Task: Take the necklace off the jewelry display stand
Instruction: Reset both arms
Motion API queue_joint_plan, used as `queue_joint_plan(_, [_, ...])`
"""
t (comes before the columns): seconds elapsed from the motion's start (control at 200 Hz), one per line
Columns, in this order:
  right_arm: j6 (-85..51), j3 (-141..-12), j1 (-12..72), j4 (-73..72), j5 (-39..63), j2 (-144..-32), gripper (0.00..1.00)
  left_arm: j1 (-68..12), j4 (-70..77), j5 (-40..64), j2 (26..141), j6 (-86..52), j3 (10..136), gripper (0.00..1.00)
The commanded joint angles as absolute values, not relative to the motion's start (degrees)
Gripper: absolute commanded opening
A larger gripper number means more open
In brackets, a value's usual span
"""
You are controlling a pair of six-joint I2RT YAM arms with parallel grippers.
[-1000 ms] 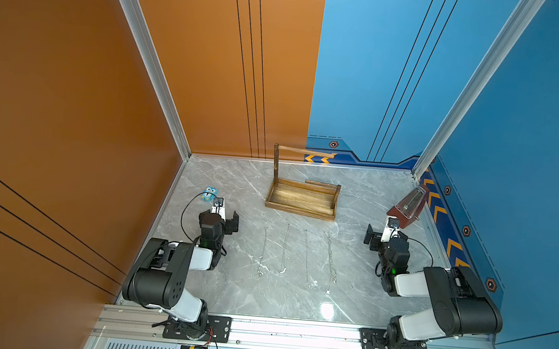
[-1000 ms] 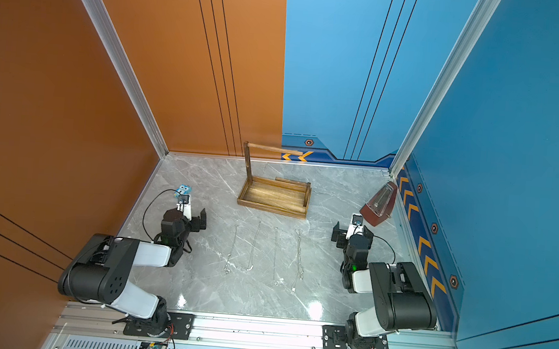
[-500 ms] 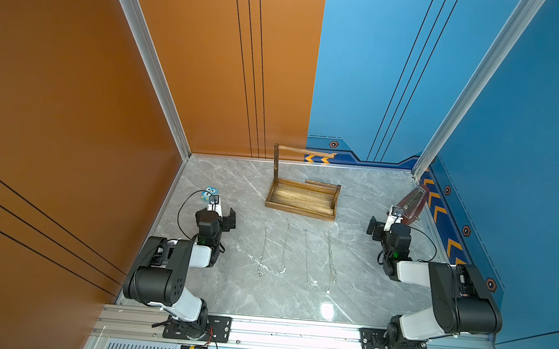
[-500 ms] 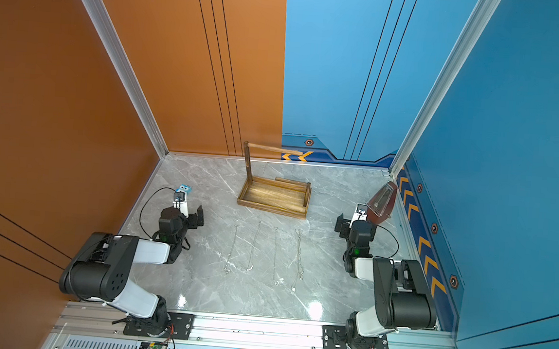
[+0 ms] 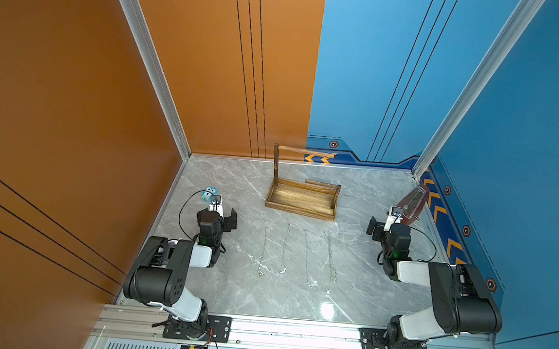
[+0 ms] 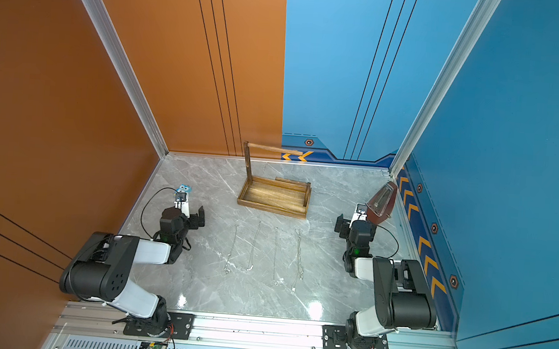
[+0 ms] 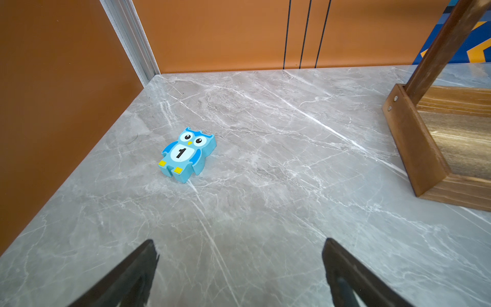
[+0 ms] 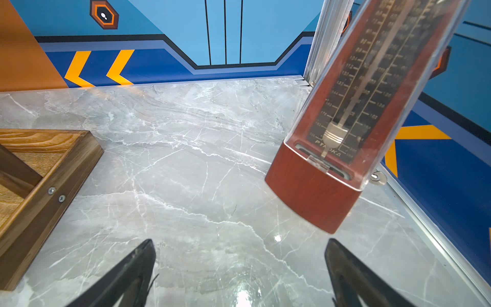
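Note:
The brown wooden jewelry display stand sits at the back middle of the table; I see nothing hanging on its top rod. Several thin silver necklaces lie stretched out side by side on the marble in front of it. My left gripper rests low at the left, open and holding nothing. My right gripper rests low at the right, also open, with only bare table between its fingers. The stand's tray wall shows at the edge of each wrist view.
A blue owl block lies just beyond the left gripper near the orange wall. A dark red metronome stands close ahead of the right gripper by the blue wall. Walls enclose the table on three sides.
The right gripper has edged a little toward the back wall, the left one hardly at all. Both stay open. The necklaces and the stand have not moved.

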State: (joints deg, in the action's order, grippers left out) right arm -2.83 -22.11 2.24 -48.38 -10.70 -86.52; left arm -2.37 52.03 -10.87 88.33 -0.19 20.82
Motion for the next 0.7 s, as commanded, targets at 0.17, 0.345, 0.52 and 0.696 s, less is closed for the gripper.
queue_joint_plan(0.17, [-3.6,-22.3,2.4,-47.0,-10.9,-86.9,1.0,-2.5,51.5,-9.8,88.9,0.7,21.8,0.98])
queue_joint_plan(0.345, [-3.6,-22.3,2.4,-47.0,-10.9,-87.0,1.0,-2.6,51.5,-9.7,88.8,0.8,21.8,0.98])
queue_joint_plan(0.52, [-3.6,-22.3,2.4,-47.1,-10.9,-86.9,1.0,-2.7,51.7,-9.3,88.4,1.0,21.2,0.98])
queue_joint_plan(0.696, [-3.6,-22.3,2.4,-47.0,-10.9,-86.9,1.0,-2.9,51.6,-6.4,88.3,2.3,21.2,0.98])
